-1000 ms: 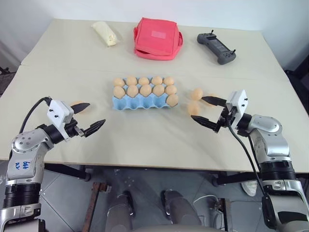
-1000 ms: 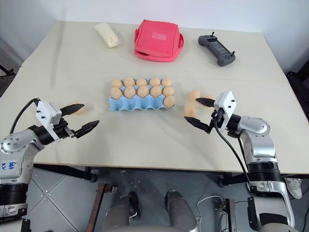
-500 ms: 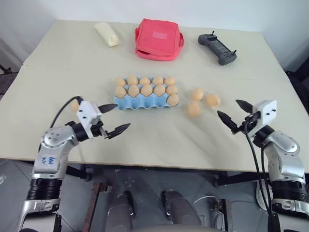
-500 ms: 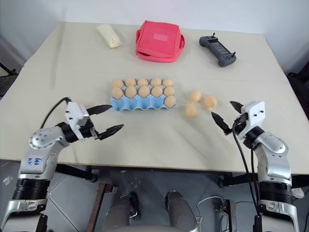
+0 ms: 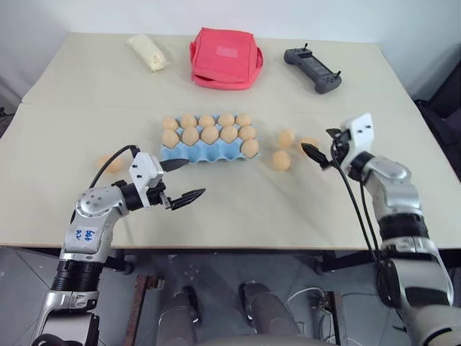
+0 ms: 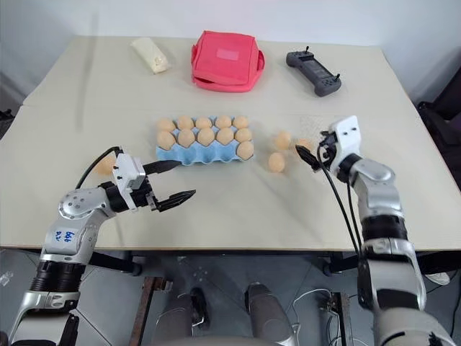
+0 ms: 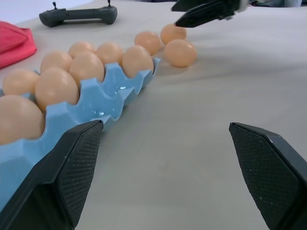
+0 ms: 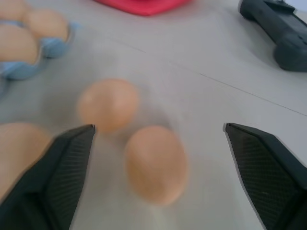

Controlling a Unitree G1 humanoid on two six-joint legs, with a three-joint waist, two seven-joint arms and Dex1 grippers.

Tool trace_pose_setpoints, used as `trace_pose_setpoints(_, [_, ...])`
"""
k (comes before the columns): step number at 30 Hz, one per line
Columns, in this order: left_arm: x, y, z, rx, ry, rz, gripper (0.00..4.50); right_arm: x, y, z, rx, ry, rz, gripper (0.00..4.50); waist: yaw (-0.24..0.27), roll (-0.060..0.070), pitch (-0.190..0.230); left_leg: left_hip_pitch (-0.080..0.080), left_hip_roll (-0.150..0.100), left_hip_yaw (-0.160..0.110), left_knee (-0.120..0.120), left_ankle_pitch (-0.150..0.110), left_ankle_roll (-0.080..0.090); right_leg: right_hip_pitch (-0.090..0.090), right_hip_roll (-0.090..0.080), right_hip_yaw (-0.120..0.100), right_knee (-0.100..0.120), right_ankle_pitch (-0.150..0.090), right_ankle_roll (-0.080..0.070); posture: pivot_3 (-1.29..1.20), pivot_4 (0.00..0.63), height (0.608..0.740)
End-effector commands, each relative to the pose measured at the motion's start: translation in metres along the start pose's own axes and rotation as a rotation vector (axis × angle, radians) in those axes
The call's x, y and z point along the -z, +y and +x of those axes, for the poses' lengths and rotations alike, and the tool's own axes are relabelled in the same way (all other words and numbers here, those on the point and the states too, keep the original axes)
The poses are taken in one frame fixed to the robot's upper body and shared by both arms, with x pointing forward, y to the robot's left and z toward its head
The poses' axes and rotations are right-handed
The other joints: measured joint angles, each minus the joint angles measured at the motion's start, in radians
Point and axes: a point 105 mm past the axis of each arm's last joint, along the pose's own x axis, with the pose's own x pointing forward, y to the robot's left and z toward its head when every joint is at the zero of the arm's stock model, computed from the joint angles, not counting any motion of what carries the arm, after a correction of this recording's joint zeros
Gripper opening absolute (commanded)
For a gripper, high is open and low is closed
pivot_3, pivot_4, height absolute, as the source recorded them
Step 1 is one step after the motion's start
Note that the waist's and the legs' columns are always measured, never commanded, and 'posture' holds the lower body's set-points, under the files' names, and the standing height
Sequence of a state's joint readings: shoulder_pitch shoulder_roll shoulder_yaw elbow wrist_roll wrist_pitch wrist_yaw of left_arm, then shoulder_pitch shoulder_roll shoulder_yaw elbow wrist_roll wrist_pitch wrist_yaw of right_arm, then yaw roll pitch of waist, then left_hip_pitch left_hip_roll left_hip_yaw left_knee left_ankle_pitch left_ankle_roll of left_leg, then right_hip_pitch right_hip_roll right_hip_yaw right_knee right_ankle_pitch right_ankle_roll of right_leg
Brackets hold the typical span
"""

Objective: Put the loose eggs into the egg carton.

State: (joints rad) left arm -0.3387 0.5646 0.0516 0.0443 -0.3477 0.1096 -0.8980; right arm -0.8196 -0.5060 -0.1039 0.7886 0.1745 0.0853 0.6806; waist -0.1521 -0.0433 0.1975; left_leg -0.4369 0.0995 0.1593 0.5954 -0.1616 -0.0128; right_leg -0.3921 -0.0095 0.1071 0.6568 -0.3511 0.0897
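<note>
The light blue egg carton (image 5: 194, 153) lies mid-table with its two back rows full and one egg at the right end of the front row. Three loose eggs sit to its right: one (image 5: 287, 137), one (image 5: 282, 161), and one (image 8: 156, 163) right in front of my right gripper (image 5: 317, 140). That gripper is open and level with nothing between its fingers. Another loose egg (image 5: 108, 162) rests to the left of the carton, behind my left arm. My left gripper (image 5: 194, 179) is open and empty just in front of the carton's front left edge (image 7: 110, 103).
At the back of the table lie a red fabric bag (image 5: 225, 58), a pale yellow wrapped lump (image 5: 146, 52) and a black handheld controller (image 5: 312, 70). Bare tabletop (image 5: 252, 209) stretches between the carton and the near edge.
My left gripper swung right from beside the left egg to the carton's front. My right gripper drew back to the right, then came forward again to the three loose eggs. Both stayed open.
</note>
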Motion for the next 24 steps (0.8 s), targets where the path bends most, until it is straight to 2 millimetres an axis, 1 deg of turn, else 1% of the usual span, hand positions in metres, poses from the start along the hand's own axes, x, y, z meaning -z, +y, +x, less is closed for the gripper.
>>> trace_pose_setpoints(1, [-0.013, 0.003, -0.007, -0.036, -0.040, 0.039, 4.49, 0.002, -0.006, 0.008, 0.026, 0.013, 0.013, 4.50, 0.003, 0.000, 0.000, 0.000, 0.000, 0.000, 0.000, 0.000, 0.000, 0.000, 0.000, 0.000, 0.000, 0.000, 0.000, 0.00, 0.150, 0.740])
trace_pose_setpoints(4, [-0.013, 0.004, -0.011, -0.055, -0.039, 0.043, 4.50, 0.006, -0.004, 0.012, 0.008, 0.030, 0.027, 3.91, 0.004, 0.000, 0.000, -0.001, 0.000, 0.000, 0.000, 0.000, 0.000, 0.000, 0.000, 0.000, 0.000, -0.001, 0.000, 0.00, 0.150, 0.740])
trace_pose_setpoints(7, [-0.013, 0.004, -0.015, -0.076, -0.037, 0.045, 4.50, 0.007, -0.002, 0.013, -0.014, 0.027, 0.025, 2.86, 0.004, 0.000, 0.000, -0.001, -0.001, 0.000, 0.000, 0.000, 0.000, 0.000, -0.001, 0.000, 0.000, -0.001, 0.001, 0.00, 0.150, 0.740])
trace_pose_setpoints(9, [-0.013, 0.004, -0.019, -0.096, -0.034, 0.043, 4.50, 0.002, -0.001, 0.013, -0.031, 0.008, 0.016, 2.14, 0.003, 0.000, 0.000, -0.001, -0.001, 0.000, 0.000, 0.000, 0.000, 0.000, -0.001, 0.000, 0.000, -0.001, 0.001, 0.00, 0.150, 0.740])
trace_pose_setpoints(11, [-0.012, 0.004, -0.022, -0.106, -0.033, 0.042, 4.50, -0.004, 0.000, 0.013, -0.050, -0.011, 0.014, 1.70, -0.001, 0.000, 0.000, -0.001, -0.001, 0.000, 0.000, 0.000, 0.000, 0.000, 0.000, 0.000, 0.001, -0.001, 0.001, 0.00, 0.150, 0.740])
trace_pose_setpoints(12, [-0.012, 0.004, -0.023, -0.112, -0.032, 0.040, 4.50, -0.009, 0.001, 0.013, -0.066, -0.027, 0.011, 1.63, -0.002, 0.000, 0.000, 0.000, 0.000, 0.000, 0.000, 0.000, 0.000, 0.000, -0.001, 0.000, 0.001, -0.001, 0.001, 0.00, 0.150, 0.740])
trace_pose_setpoints(14, [-0.011, 0.006, -0.029, -0.138, -0.031, 0.029, 4.50, -0.034, 0.012, 0.016, -0.133, -0.089, -0.030, 1.63, -0.008, 0.000, 0.000, 0.000, 0.000, -0.001, 0.000, 0.000, 0.000, 0.000, 0.000, 0.000, 0.002, -0.001, 0.001, 0.00, 0.150, 0.740])
trace_pose_setpoints(15, [-0.011, 0.007, -0.031, -0.149, -0.031, 0.025, 4.50, -0.044, 0.017, 0.018, -0.157, -0.113, -0.046, 1.63, -0.013, 0.001, 0.000, 0.000, 0.000, -0.001, 0.000, 0.000, -0.001, 0.000, 0.000, 0.000, 0.002, -0.001, 0.001, 0.00, 0.150, 0.740])
trace_pose_setpoints(16, [-0.011, 0.007, -0.032, -0.155, -0.031, 0.023, 4.50, -0.049, 0.020, 0.018, -0.169, -0.125, -0.053, 1.63, -0.016, 0.001, 0.000, 0.000, 0.000, -0.001, 0.000, 0.000, -0.001, 0.000, 0.000, 0.000, 0.002, -0.001, 0.001, 0.00, 0.150, 0.740])
trace_pose_setpoints(18, [-0.011, 0.008, -0.033, -0.168, -0.036, 0.011, 4.50, -0.064, 0.045, 0.024, -0.254, -0.160, -0.063, 1.63, -0.018, 0.001, 0.000, 0.000, 0.000, -0.001, 0.000, 0.000, -0.001, -0.001, 0.000, 0.000, 0.003, -0.001, 0.001, 0.00, 0.150, 0.740])
trace_pose_setpoints(20, [-0.011, 0.008, -0.035, -0.181, -0.043, -0.004, 4.50, -0.077, 0.077, 0.031, -0.346, -0.192, -0.067, 1.63, -0.024, 0.001, 0.000, 0.000, 0.001, -0.001, 0.000, 0.000, -0.004, -0.001, 0.001, -0.001, 0.004, -0.001, 0.001, 0.00, 0.150, 0.740])
trace_pose_setpoints(22, [-0.010, 0.009, -0.037, -0.198, -0.042, -0.016, 4.50, -0.082, 0.102, 0.037, -0.401, -0.200, -0.062, 1.63, -0.027, 0.001, 0.000, 0.000, 0.002, -0.002, -0.001, -0.001, -0.007, -0.001, 0.002, -0.001, 0.005, -0.001, 0.000, 0.00, 0.150, 0.740])
trace_pose_setpoints(24, [-0.009, 0.009, -0.038, -0.209, -0.041, -0.023, 4.50, -0.082, 0.120, 0.043, -0.429, -0.195, -0.051, 1.63, -0.026, 0.001, 0.000, 0.000, 0.002, -0.004, -0.002, 0.001, -0.009, -0.001, 0.002, -0.004, 0.006, -0.001, 0.000, 0.00, 0.150, 0.740])
